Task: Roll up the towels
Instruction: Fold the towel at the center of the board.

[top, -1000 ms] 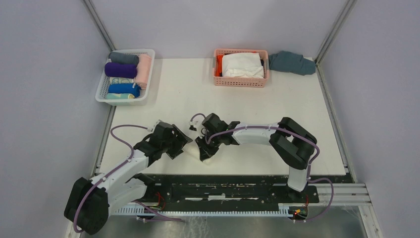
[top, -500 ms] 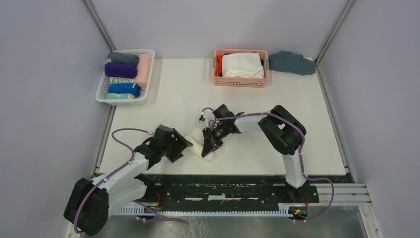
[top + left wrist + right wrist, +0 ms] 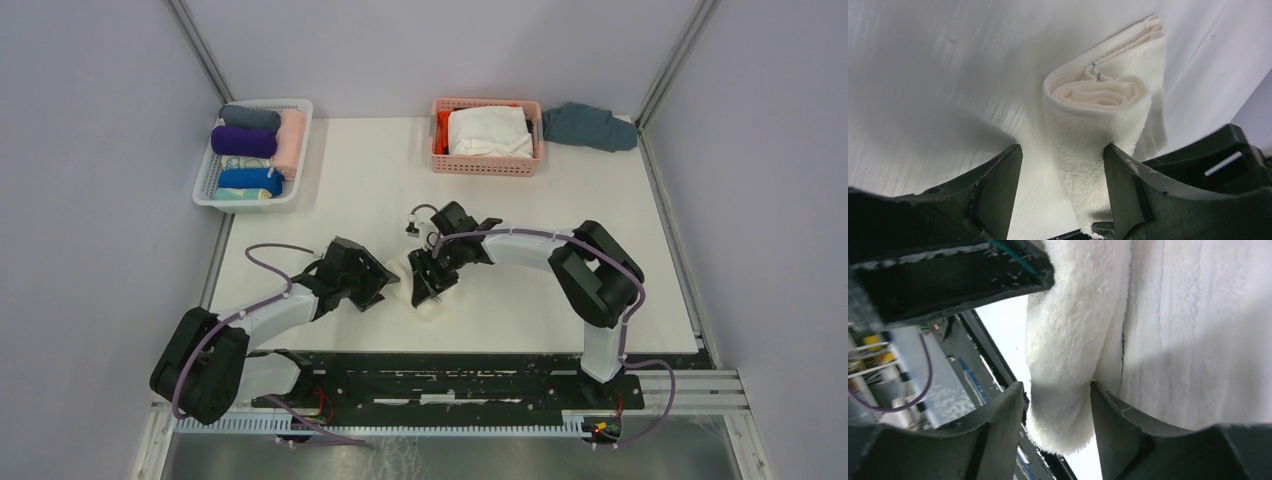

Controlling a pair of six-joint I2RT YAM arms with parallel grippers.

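Two towels: the cream-white towel (image 3: pixel 430 308) lies at the near middle of the tabletop (image 3: pixel 560 220), and the purple towel (image 3: pixel 243 141) sits rolled in the white basket (image 3: pixel 262 102) far left. There are two baskets; the pink basket (image 3: pixel 487 165) is at the back. From overhead the arms hide the cream-white towel's shape. The wrist views show a fluffy, loose spiral roll. The left tool (image 3: pixel 1062 150) is released, with one finger touching it. The right tool (image 3: pixel 1057 387), also released, straddles a plush fold.
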